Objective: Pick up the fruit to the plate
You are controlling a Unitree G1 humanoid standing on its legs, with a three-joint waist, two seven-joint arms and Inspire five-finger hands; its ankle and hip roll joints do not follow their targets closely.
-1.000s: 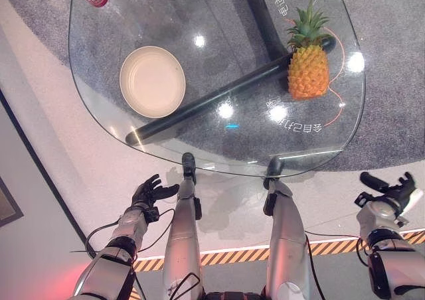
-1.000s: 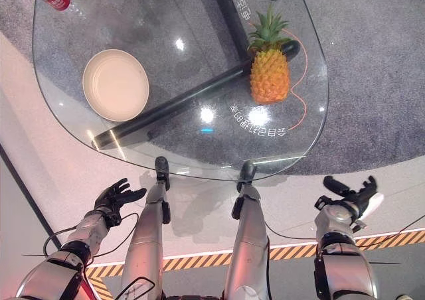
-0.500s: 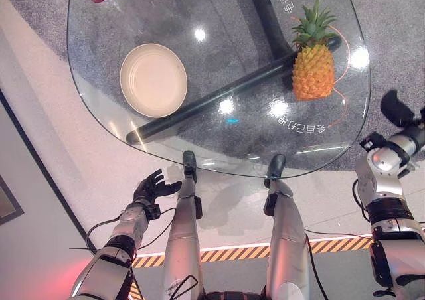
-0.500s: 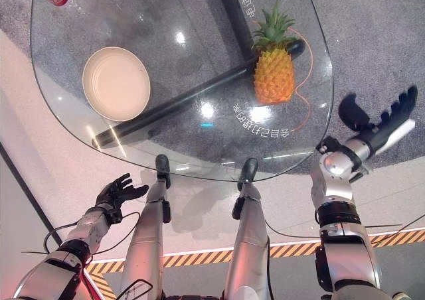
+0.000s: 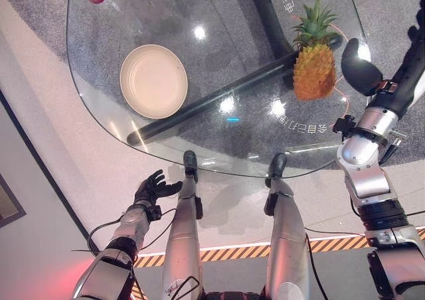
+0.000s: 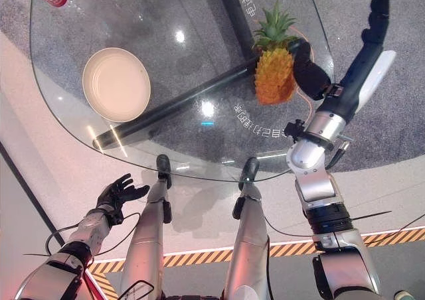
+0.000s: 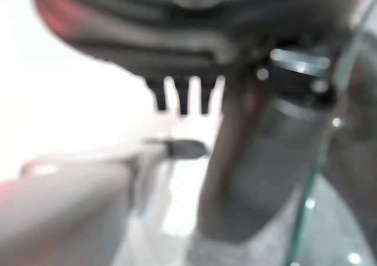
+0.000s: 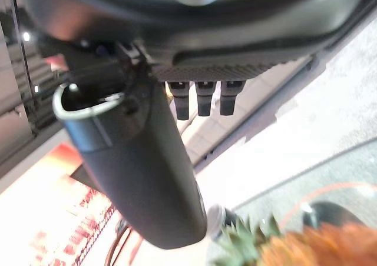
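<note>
- The pineapple [image 6: 275, 74] lies on its side on the glass worktop [image 5: 219, 147], well apart from the empty cream plate [image 5: 153, 81].
- My right hand [image 6: 345, 74] hangs just beside the fruit, fingers straight and spread, holding nothing.
- My left hand [image 5: 151, 188] rests low, fingers relaxed.
- The pineapple is probably heavy, stiff and rough-skinned; I would grip the orange body, not the spiky crown.

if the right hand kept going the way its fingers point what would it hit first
Probably nothing: the right hand is open beside the pineapple, its fingers aimed past the glass table edge, though depth is hard to judge.
</note>
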